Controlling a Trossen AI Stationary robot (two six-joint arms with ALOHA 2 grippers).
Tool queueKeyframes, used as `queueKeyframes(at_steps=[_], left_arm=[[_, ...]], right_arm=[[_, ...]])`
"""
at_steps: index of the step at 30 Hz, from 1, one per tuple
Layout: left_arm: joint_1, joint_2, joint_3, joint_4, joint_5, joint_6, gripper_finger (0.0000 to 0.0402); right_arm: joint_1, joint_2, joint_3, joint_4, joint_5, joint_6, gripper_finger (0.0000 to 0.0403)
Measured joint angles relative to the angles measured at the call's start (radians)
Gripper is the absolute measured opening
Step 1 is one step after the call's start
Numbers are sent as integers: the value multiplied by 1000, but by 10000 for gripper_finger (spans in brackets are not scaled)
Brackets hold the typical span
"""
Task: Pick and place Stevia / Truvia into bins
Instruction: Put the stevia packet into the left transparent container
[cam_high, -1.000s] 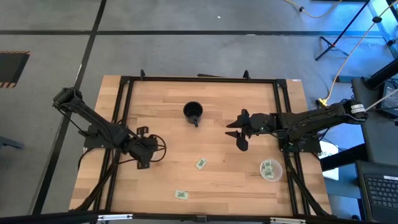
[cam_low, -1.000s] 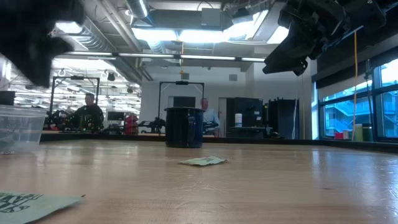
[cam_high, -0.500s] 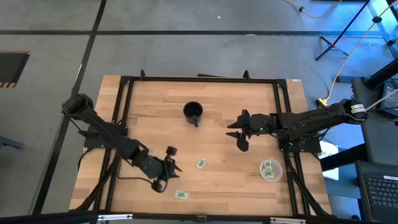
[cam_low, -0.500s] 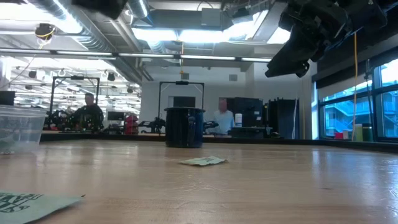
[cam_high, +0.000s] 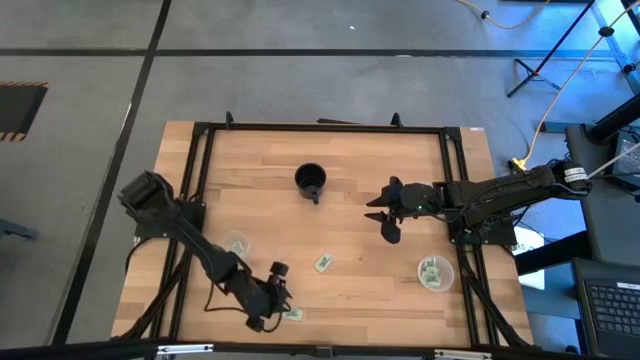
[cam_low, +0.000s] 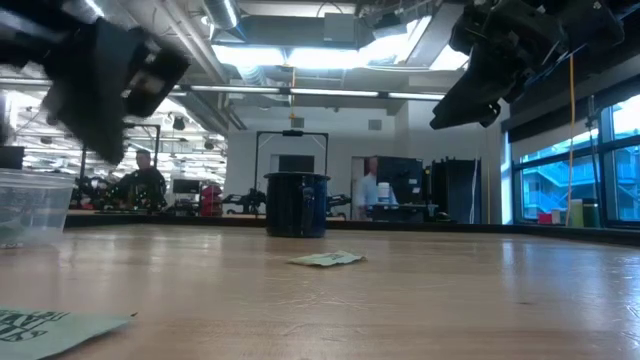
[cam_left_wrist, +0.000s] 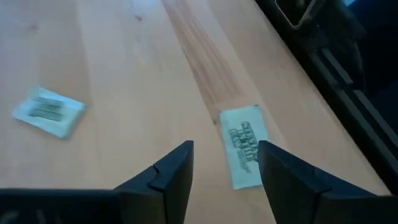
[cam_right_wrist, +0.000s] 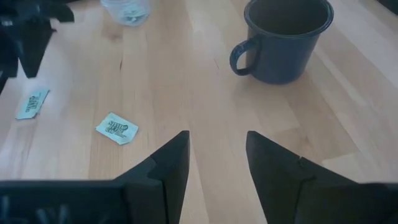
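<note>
Two pale green-and-white sachets lie flat on the wooden table: one (cam_high: 292, 314) by the near edge and one (cam_high: 323, 263) near the middle. My left gripper (cam_high: 277, 298) hangs open over the near one. In the left wrist view that sachet (cam_left_wrist: 244, 146) lies just past the fingertips of my left gripper (cam_left_wrist: 225, 149), untouched, and the other sachet (cam_left_wrist: 48, 111) lies farther off. One clear cup (cam_high: 236, 243) stands at the left. A second clear cup (cam_high: 434, 272) at the right holds sachets. My right gripper (cam_high: 385, 215) waits open above the table, right of the middle.
A black mug (cam_high: 311, 180) with a handle stands toward the far side of the table, and it also shows ahead of my right gripper (cam_right_wrist: 217, 140) as the mug (cam_right_wrist: 286, 37). A black frame (cam_high: 200, 130) runs round the table. People move in the room behind.
My left arm has swung from above the left clear cup toward the table's near edge and come down over the near sachet, leaving the cup uncovered. The sachets and cups have stayed in place.
</note>
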Motion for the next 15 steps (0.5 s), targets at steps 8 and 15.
queueKeyframes(at_steps=[8,15], left_arm=[[-7,121,0,113,20,-100,173],[-15,133,1,150,40,-166,174]], right_arm=[[0,0,0,0,0,28,162],[0,0,0,0,0,28,162]])
